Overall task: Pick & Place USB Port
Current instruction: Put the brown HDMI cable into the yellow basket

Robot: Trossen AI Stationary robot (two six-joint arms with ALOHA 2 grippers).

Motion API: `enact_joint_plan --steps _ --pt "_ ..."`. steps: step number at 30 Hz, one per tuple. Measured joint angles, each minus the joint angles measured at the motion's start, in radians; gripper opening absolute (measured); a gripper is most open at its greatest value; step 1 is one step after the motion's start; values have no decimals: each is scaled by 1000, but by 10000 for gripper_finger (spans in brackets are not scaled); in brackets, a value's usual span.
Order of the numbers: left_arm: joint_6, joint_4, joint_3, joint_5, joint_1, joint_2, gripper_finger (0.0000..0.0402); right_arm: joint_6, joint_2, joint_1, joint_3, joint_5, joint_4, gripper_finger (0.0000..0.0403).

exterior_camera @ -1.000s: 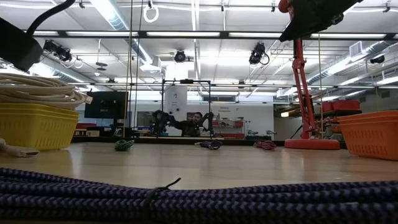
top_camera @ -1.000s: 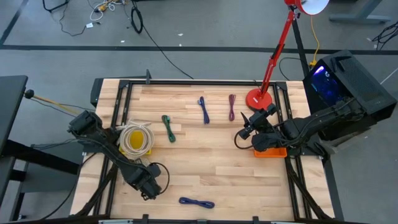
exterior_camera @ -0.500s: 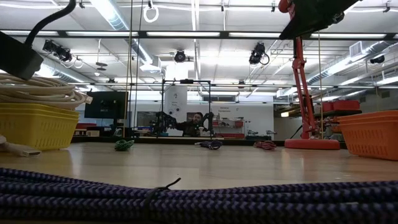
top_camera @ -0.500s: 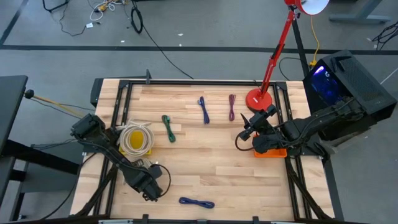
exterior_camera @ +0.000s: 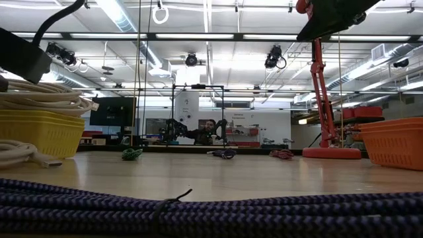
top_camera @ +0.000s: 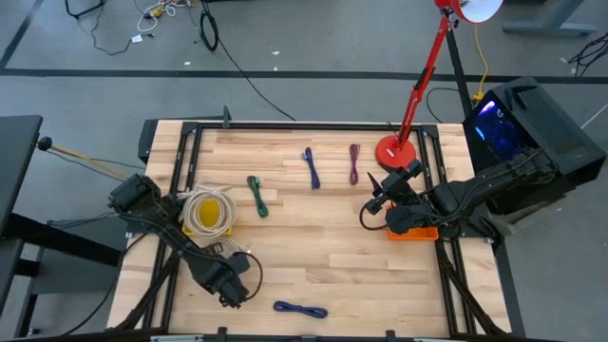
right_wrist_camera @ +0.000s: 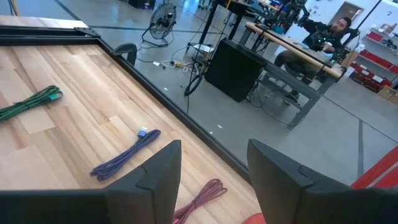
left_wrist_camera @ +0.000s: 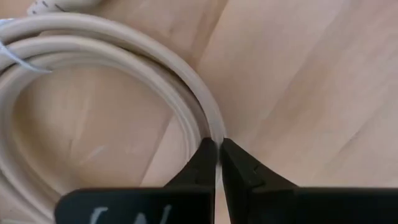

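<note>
Here: wood table | grey floor | red lamp

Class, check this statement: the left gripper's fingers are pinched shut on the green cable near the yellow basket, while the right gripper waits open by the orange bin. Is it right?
One detail is wrong: the cable. The left wrist view shows the left gripper shut on the cream cable, not the green cable, which lies untouched on the table in the high view. The rest holds: the yellow basket is close by, and the right gripper waits open by the orange bin.
</note>
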Motion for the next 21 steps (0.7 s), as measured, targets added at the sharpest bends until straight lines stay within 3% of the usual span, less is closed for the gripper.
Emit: enact_joint_plan --steps 9,14,21 --pt "-2 -8 102 -3 -3 7 8 -12 0 0 0 0 0 185" --pt "-15 -67 197 -99 -15 6 8 -17 0 0 0 0 0 185" --pt "80 -126 367 -252 -15 4 8 -19 0 0 0 0 -1 185"
